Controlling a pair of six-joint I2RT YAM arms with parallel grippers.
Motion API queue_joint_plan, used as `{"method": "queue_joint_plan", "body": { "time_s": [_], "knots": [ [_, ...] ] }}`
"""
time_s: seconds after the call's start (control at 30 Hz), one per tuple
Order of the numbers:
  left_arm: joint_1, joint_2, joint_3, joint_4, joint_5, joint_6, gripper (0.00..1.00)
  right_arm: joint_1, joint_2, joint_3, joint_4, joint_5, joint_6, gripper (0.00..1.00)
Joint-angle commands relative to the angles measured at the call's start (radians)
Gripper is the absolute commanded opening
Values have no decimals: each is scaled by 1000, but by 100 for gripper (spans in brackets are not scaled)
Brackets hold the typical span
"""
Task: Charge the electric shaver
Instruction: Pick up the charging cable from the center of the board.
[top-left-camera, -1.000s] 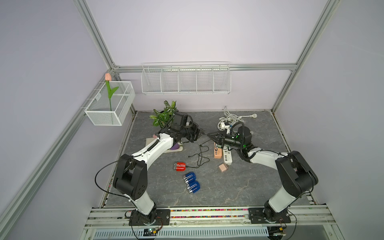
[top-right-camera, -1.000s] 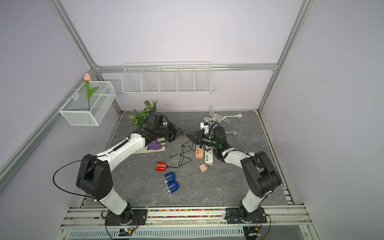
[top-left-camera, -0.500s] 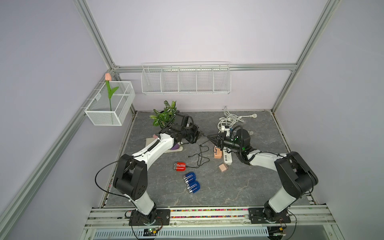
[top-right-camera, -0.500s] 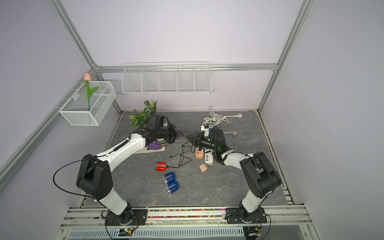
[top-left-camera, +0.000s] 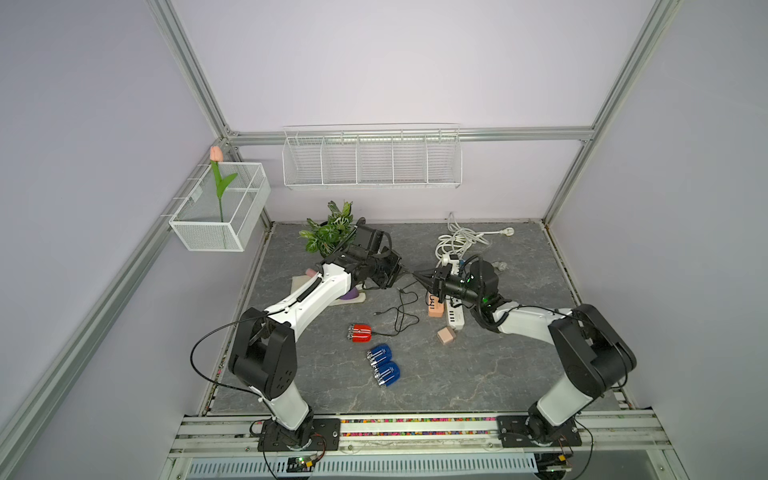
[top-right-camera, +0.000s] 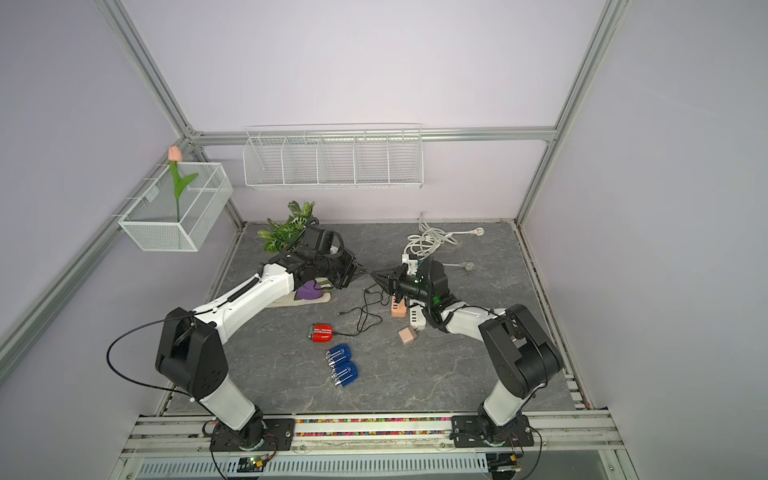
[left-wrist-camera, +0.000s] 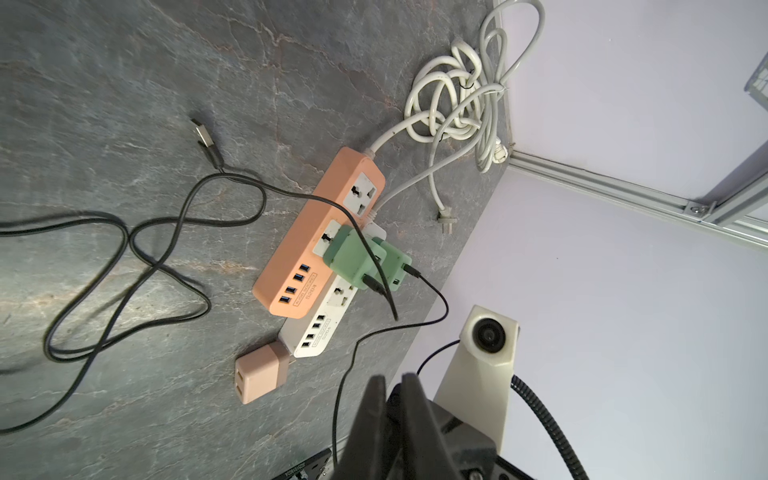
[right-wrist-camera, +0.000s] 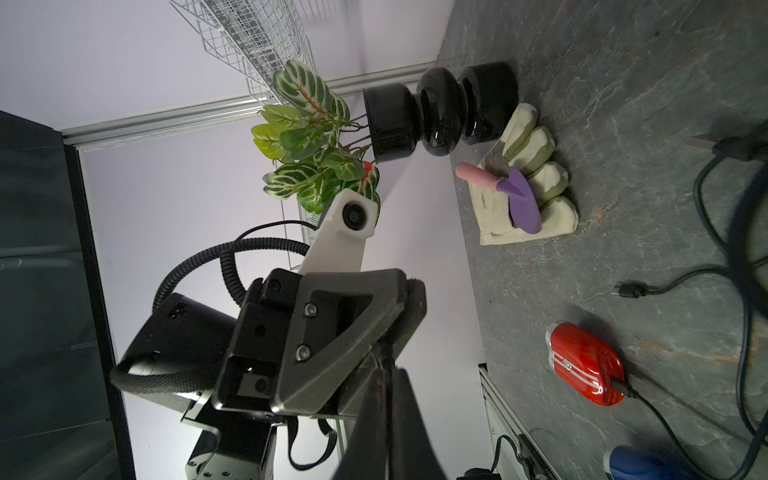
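The red electric shaver (top-left-camera: 360, 333) (top-right-camera: 322, 333) (right-wrist-camera: 586, 368) lies mid-table with a black cable (right-wrist-camera: 648, 409) plugged into its end. My left gripper (top-left-camera: 401, 272) (top-right-camera: 360, 272) (left-wrist-camera: 392, 380) and right gripper (top-left-camera: 417, 275) (top-right-camera: 374, 274) (right-wrist-camera: 388, 370) meet tip to tip above the table. A thin black cable runs between the tips. The right jaws are pressed shut on it. The left jaws stand almost together on the same strand. Two green adapters (left-wrist-camera: 353, 257) with black cables sit one in the orange power strip (top-left-camera: 434, 307) (left-wrist-camera: 316, 232) and one in the white one.
A white power strip (top-left-camera: 454, 318) lies against the orange one, with a pink adapter cube (top-left-camera: 446, 336) in front. Two blue shavers (top-left-camera: 384, 363) lie nearer the front. A loose USB plug (left-wrist-camera: 203, 135), a white coiled cord (top-left-camera: 459, 241), a potted plant (top-left-camera: 330, 232) and a glove with a purple trowel (right-wrist-camera: 523, 199) also lie around.
My right gripper still has its tip at the left gripper's tip. The left jaws have closed down. The left arm has hardly moved.
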Motion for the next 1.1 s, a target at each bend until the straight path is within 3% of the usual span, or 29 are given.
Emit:
{"method": "queue_joint_plan", "body": {
  "time_s": [0.0,0.33,0.47,0.57,1.07],
  "knots": [
    [-9,15,45,-53,-42,40,10,12,-33,-12,48,23,41,7],
    [-9,18,49,-74,-80,71,0,26,-44,-6,20,30,42,7],
    [-9,10,45,-42,-47,66,0,16,-57,-34,37,35,43,34],
    [-9,0,45,-17,-13,68,0,-1,-37,-30,83,10,59,43],
    [-8,19,-4,135,76,20,0,10,71,-7,282,46,200,23]
  ]
}}
